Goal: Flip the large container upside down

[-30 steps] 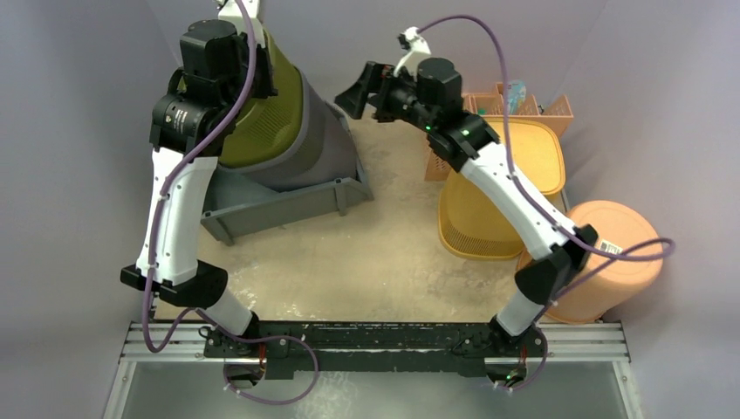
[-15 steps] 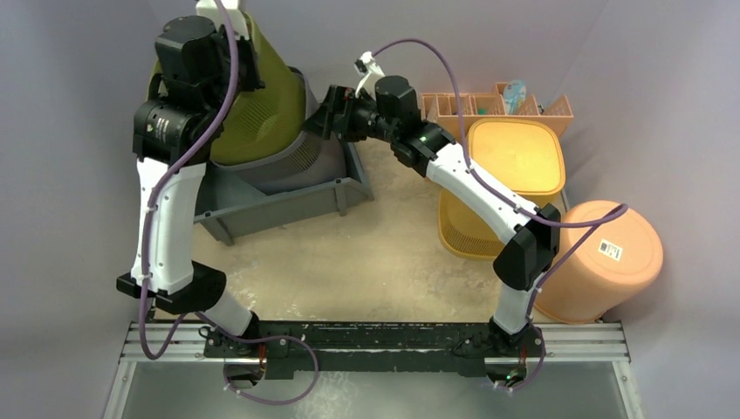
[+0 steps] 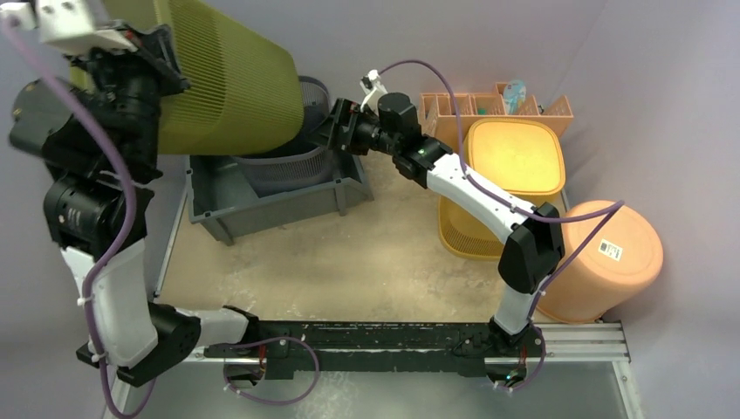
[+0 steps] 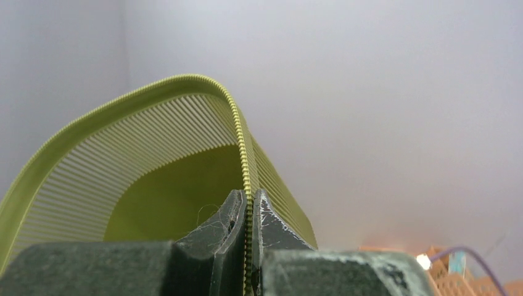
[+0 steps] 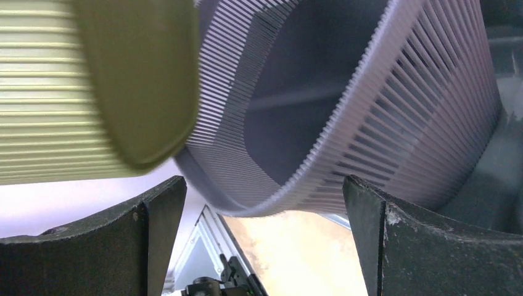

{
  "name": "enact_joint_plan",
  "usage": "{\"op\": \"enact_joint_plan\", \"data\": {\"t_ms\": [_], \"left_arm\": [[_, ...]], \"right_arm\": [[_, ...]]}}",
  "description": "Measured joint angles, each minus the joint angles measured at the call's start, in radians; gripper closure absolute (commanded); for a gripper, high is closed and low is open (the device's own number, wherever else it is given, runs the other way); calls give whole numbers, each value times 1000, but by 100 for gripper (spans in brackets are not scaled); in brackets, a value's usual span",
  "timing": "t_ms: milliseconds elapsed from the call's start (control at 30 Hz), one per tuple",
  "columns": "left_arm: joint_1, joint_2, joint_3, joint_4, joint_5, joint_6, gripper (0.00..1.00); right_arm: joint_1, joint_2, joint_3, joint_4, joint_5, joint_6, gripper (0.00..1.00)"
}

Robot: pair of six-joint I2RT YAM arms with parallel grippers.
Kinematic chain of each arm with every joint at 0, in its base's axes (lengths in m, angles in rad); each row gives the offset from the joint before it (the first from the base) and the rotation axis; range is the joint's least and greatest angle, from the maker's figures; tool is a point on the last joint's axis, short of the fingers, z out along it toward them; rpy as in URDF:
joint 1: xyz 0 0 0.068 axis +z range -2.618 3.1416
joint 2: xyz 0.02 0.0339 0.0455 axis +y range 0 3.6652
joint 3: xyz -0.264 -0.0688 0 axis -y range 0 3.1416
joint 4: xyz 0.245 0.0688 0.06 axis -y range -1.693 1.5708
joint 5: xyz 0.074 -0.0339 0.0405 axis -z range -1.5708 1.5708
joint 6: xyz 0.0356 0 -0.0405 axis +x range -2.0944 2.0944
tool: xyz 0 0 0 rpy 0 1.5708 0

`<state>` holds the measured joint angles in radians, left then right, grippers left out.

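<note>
Step in hand: the olive container (image 3: 227,87) is judged to be the large one. It is held in the air, tipped onto its side, so the turning-over is judged to be partly done.
Container position: it is carried above the rear left of the table (image 3: 349,262). Its closed base is pointed toward the grey basket (image 3: 288,161), which is seated in the dark bin (image 3: 270,205). Whether container and basket touch cannot be told.
Left pincer (image 4: 248,200): it is clenched on the container's rim, with the thin edge pinched between both fingers.
Right pincer (image 5: 264,185): it is released, with the jaws spread wide just beside the grey basket's rim, and nothing is gripped.
Next move: more rotation of the left wrist is called for, until the mouth faces down. The container is then to be lowered onto bare table, clear of the bin.
Risk: the narrow rim grip is judged liable to slip as the weight shifts.
</note>
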<state>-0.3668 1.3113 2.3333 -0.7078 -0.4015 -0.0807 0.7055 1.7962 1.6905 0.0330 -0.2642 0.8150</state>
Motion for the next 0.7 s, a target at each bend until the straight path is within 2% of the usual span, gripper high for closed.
{"op": "enact_joint_plan", "data": {"t_ms": [167, 233, 300, 567, 700], "left_arm": [[0, -43, -11, 81, -54, -4, 100], [0, -56, -24, 109, -56, -5, 100], [0, -65, -37, 128, -57, -10, 100], [0, -78, -76, 162, -40, -52, 100], [0, -103, -90, 172, -25, -74, 100]], "right_arm": [[-2, -7, -90, 59, -9, 37, 2], [-2, -7, -97, 66, -16, 51, 6], [-2, -7, -97, 90, -19, 69, 11], [-6, 12, -95, 184, -25, 143, 16], [-8, 102, -27, 242, -47, 177, 17]]}}
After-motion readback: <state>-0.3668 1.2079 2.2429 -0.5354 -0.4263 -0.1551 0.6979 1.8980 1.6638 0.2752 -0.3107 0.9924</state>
